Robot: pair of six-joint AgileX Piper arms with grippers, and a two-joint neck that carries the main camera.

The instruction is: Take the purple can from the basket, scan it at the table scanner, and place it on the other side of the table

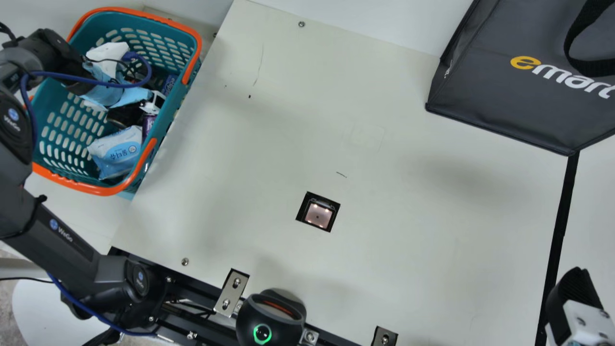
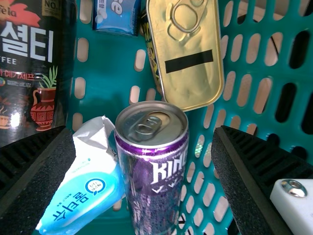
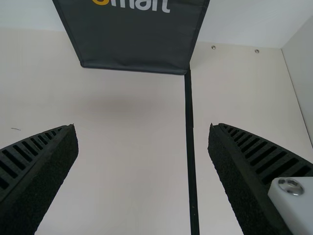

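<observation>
And here's the purple can [image 2: 156, 191], down in the basket [image 1: 103, 189], between the left gripper's [image 2: 145, 144] wide-parted fingers, with gaps at both sides: nothing gripped! The tab lies flat and the top looks sealed, so my call is a full one, with real weight for its size. Stiff ends, thin metal wall, smooth skin: it could slip on a light pinch or dent under a hard one. The hold to go for? Square across the round body, just below the shoulder, clear of the tab.

Now the crowd! A soft pack of wipes [image 2: 83, 191] crumples right beside the can and might get pinched along with it. The gold-topped tin [image 2: 190, 58] sits close by the rim, a likely snag on the lift, and the basket's holed wall is near too. The coffee bottle [image 2: 32, 68] looms beyond the wipes. Over the table [image 1: 408, 144], the right gripper [image 3: 143, 134] is spread wide and empty.
</observation>
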